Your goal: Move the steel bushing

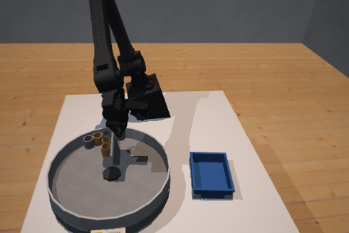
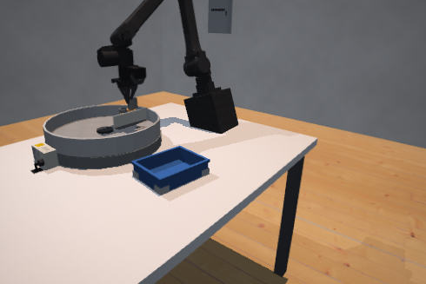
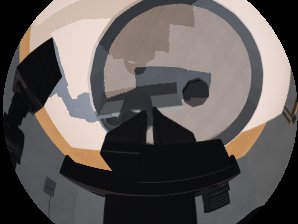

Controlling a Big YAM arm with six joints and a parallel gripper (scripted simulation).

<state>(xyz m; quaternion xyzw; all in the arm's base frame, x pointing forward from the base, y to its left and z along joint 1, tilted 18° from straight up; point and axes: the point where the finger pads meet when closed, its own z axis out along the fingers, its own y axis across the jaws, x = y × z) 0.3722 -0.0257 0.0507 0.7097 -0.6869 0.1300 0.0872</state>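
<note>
The black parallel gripper [image 1: 118, 135] [image 2: 129, 101] [image 3: 149, 111], nearly closed, pinches a grey steel bushing [image 1: 122, 136] [image 2: 133, 103] [image 3: 133, 112] – raised, likely for clearance towards the blue rectangular crate [image 1: 214, 194] [image 2: 184, 176], top view's three o'clock.
</note>
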